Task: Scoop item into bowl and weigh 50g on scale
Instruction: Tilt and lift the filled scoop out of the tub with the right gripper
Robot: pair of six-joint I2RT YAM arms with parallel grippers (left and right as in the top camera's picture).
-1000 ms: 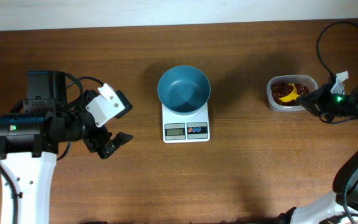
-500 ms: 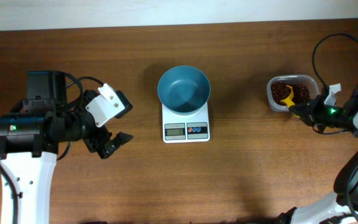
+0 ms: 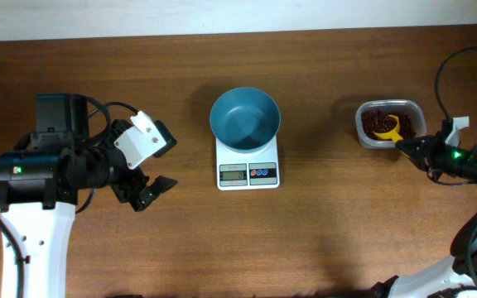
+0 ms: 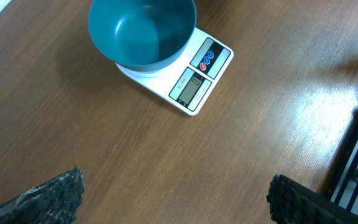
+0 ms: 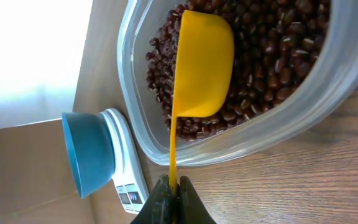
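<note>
The yellow scoop [image 5: 204, 68] is pinched by its thin handle in the right gripper [image 5: 173, 194], jaws clamped tight on it, and its cup is parked in the clear tub [image 5: 272, 134], right on the beans [image 5: 278, 50]. The teal bowl [image 3: 245, 118] is sat on the scale [image 3: 248, 174] mid-table, well apart from the tub. The left gripper [image 4: 174, 198] is held over the table [image 3: 346, 240] near the scale, fingers spread wide.

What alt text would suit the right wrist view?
The right tool grips a yellow scoop by its thin handle, its cup over red-brown beans in a clear plastic tub. Beyond, a teal bowl sits on a white scale.
</note>
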